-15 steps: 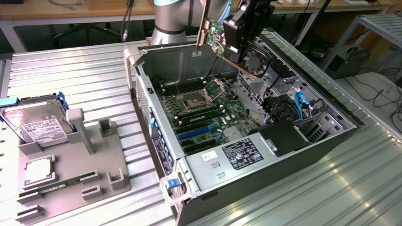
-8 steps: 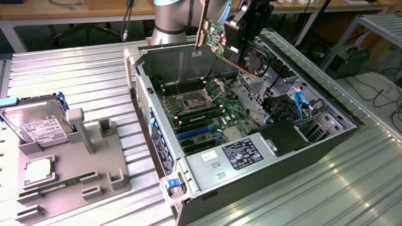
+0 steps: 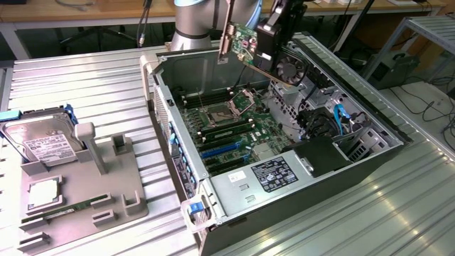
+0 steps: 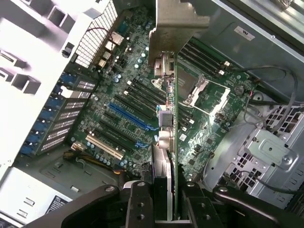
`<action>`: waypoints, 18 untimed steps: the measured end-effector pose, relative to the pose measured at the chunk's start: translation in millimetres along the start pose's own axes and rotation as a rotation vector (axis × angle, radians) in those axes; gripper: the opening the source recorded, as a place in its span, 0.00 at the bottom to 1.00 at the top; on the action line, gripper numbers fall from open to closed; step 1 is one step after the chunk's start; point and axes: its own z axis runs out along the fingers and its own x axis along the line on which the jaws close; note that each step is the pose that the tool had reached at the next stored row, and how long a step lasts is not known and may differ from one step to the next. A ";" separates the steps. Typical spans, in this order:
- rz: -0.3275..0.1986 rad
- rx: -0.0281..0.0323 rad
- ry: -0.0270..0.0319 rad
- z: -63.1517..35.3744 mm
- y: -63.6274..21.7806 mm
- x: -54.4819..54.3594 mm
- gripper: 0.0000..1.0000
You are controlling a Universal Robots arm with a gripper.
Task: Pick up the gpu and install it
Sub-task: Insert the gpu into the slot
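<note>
While the hand [image 3: 272, 36] is clamped on the gpu [image 3: 249, 45], holding the card tilted in the air above the far end of the open computer case [image 3: 355, 176], the card hangs well clear of the motherboard [image 3: 235, 125]. In the wrist view it stands edge-on between the fingers [image 4: 137, 204], off to one side of the blue slots [image 3: 220, 151]. The likely trouble is the card meeting a slot askew, or its silver bracket [image 3: 225, 37] snagging the case wall or the loose cables [image 3: 340, 114], since the narrow grip could let it pivot. The case lies on a ribbed metal table [image 3: 85, 90], with a grey fixture [image 3: 106, 205] carrying a hard drive [image 3: 42, 141] near the edge at the exterior view's left. Wooden benches [image 3: 85, 10] and trailing floor cables stand beyond.
</note>
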 end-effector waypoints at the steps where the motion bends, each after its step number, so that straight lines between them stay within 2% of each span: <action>1: -0.009 -0.0001 -0.0001 0.0 0.0 0.0 0.28; 18: -0.161 -0.0015 -0.0019 0.0 0.0 0.0 0.28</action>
